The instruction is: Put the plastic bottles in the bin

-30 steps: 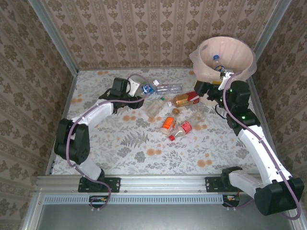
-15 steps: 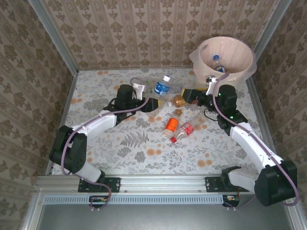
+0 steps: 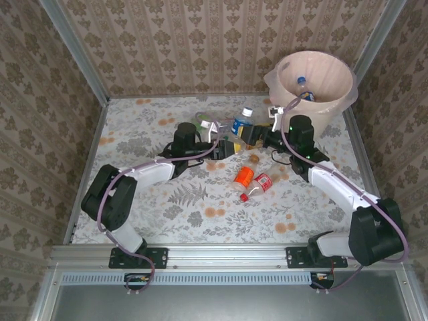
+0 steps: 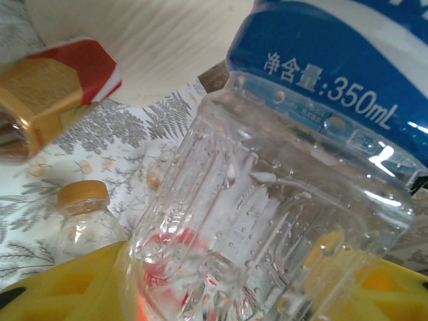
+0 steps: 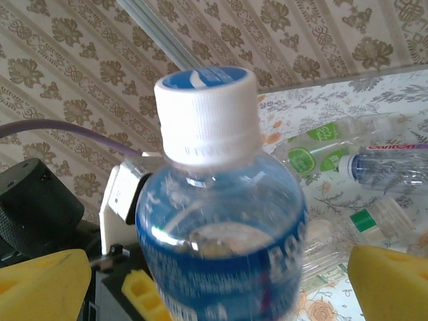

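Note:
My left gripper (image 3: 232,139) is shut on the clear base of a blue-labelled plastic bottle (image 3: 241,125), held upright above the table's middle with its white cap up. In the left wrist view that bottle (image 4: 267,187) sits between the yellow fingers of the left gripper (image 4: 224,294). My right gripper (image 3: 262,136) faces it, open. In the right wrist view the bottle (image 5: 221,221) stands between that gripper's (image 5: 217,287) spread yellow fingers (image 5: 391,281), untouched. The cream bin (image 3: 342,100) stands at the back right with a bottle (image 3: 302,87) inside.
An orange-labelled bottle (image 3: 244,176) and a red-labelled one (image 3: 259,182) lie in front of the grippers. A red-and-brown bottle (image 4: 47,87) lies near the bin wall (image 4: 167,47). Green-labelled (image 5: 321,144) and clear (image 5: 388,167) bottles lie behind. Patterned walls enclose the table.
My left gripper has lifted the blue-labelled bottle and carried it right. The right arm has come down from the bin and moved left until its open fingers flank that bottle.

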